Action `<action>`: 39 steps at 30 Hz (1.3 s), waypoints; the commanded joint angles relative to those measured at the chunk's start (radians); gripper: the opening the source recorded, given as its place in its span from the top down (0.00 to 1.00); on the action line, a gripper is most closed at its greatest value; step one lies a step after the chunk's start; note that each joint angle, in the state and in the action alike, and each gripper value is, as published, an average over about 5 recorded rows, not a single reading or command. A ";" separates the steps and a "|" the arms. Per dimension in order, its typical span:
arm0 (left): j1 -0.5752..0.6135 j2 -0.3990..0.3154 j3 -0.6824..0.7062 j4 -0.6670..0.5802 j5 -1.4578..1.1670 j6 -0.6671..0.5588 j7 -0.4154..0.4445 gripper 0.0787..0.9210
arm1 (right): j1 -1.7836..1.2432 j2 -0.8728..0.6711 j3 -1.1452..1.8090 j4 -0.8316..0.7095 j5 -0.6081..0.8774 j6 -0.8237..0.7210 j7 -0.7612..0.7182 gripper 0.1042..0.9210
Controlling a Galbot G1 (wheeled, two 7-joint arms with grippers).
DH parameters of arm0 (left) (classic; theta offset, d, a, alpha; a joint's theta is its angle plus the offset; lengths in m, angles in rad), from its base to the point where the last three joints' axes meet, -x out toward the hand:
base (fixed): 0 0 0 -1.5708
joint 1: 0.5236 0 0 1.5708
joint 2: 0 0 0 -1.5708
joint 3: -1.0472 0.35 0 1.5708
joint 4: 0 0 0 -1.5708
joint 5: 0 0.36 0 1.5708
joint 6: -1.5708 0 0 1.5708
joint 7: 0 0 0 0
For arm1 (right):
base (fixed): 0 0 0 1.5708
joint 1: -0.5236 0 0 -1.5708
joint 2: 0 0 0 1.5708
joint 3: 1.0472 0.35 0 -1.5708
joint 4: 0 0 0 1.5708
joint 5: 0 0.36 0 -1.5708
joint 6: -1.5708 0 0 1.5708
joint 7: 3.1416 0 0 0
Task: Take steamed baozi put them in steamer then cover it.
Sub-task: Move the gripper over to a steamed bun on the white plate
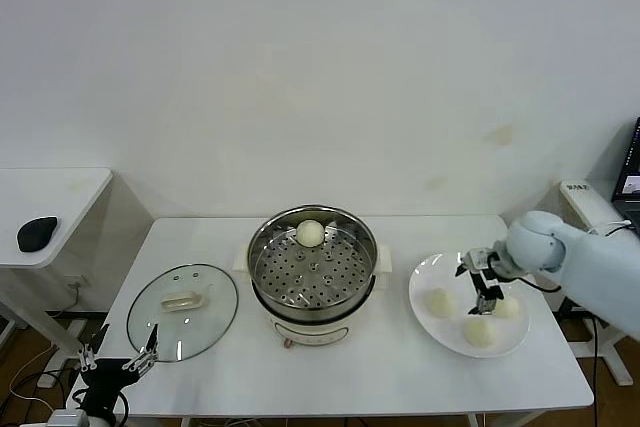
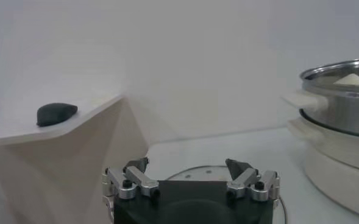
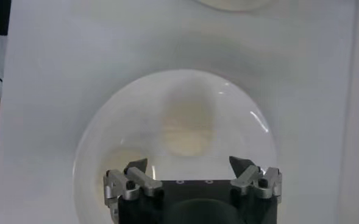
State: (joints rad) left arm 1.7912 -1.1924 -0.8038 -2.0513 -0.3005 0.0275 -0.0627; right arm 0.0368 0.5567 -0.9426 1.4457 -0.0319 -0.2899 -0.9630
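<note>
The steamer (image 1: 312, 272) stands in the lower middle of the head view, on the white table (image 1: 400, 377). One steamed baozi (image 1: 310, 233) lies on its perforated tray, against the far wall of the pot, so most of the tray is free. In the left wrist view the same pot (image 2: 341, 103) shows at the right edge of the frame.

At the lower right of the head view the white plate (image 1: 440, 332) sits near the right end of the table, with a clear strip of table between it and the steamer. Three buns lie on it: one at the left (image 1: 440, 300), one at the front (image 1: 479, 330) and one at the right (image 1: 507, 307). The right gripper (image 1: 482, 285) hangs over the plate between these buns, its fingers spread wide and holding nothing. In the right wrist view a bun (image 3: 188, 125) lies below the gripper (image 3: 190, 165), in the open gap.

The glass lid (image 1: 182, 311) lies flat at the lower left, near the front-left table edge. The left gripper (image 1: 118, 359) waits just beside the lid's front rim, at the table edge, also wide open and empty. A dark mouse (image 1: 37, 233) lies on the side desk (image 1: 60, 192) at the far left
</note>
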 commanded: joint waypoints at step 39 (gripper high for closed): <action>-0.007 -0.008 0.001 0.016 0.008 -0.007 -0.002 0.12 | -0.133 0.155 0.114 -0.146 -0.096 -0.016 0.016 0.37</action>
State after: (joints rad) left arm 1.7827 -1.2014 -0.8017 -2.0352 -0.2925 0.0204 -0.0649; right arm -0.0918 0.7067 -0.8334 1.3057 -0.1220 -0.3050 -0.9424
